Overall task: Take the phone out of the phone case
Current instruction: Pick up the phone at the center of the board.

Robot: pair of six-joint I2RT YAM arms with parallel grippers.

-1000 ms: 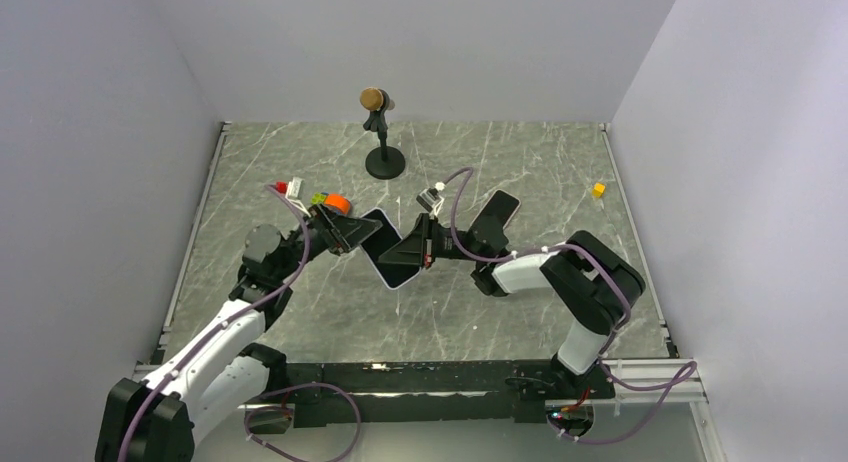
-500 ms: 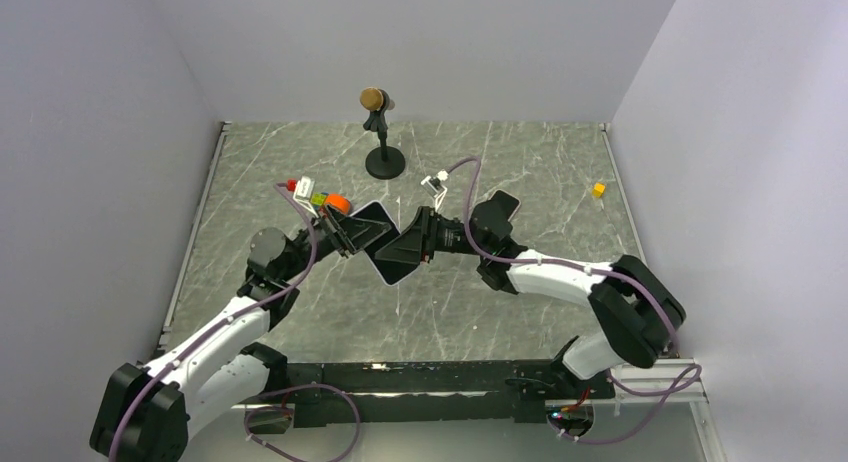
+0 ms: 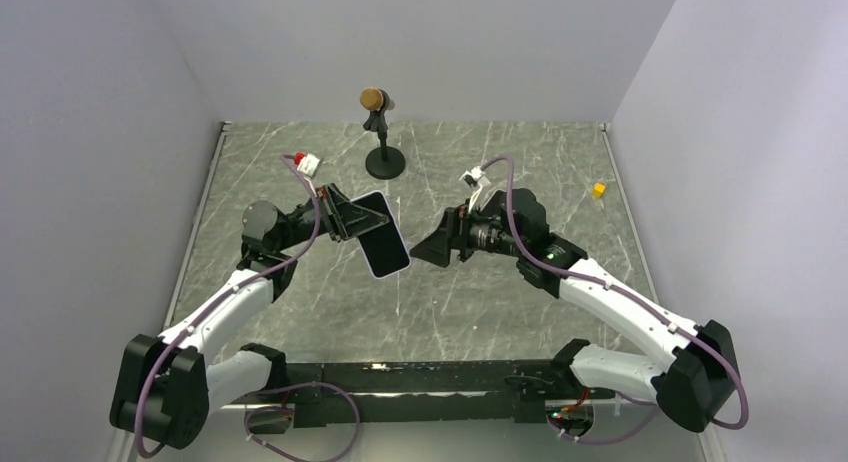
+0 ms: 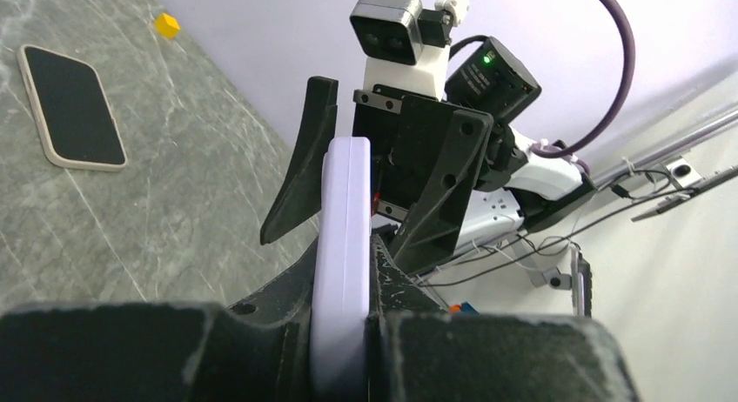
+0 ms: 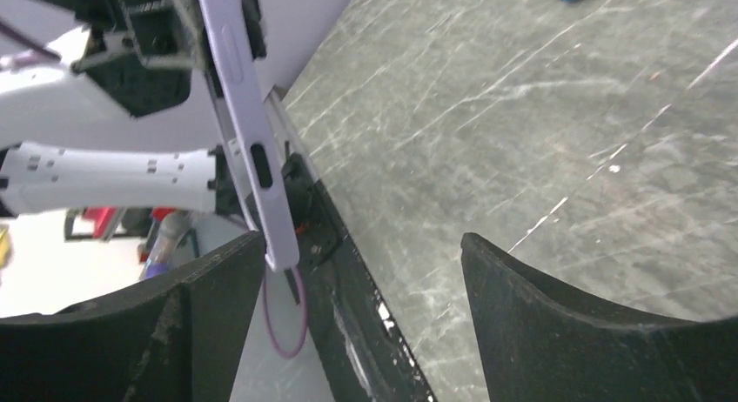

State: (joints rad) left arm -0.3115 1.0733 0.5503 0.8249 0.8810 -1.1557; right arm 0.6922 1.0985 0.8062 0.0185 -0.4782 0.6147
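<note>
Looking down from the top camera, you had the lavender phone case (image 3: 383, 247) off the table (image 3: 450, 312), clamped by the left gripper (image 3: 362, 220), with the right gripper (image 3: 430, 252) just beside the case, spread wide and holding nothing. Your left wrist showed the case edge-on in that grip and a beige-rimmed phone (image 4: 72, 106) lying flat well beyond the case. Your right wrist showed only the case's thin rim, so whether extraction was finished I could not tell.

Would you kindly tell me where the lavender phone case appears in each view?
Top external: lavender phone case, left of centre.
Left wrist: case at bottom centre, edge-on.
Right wrist: case at upper left, edge-on.
Shared landmark: the left gripper clamping it.
</note>
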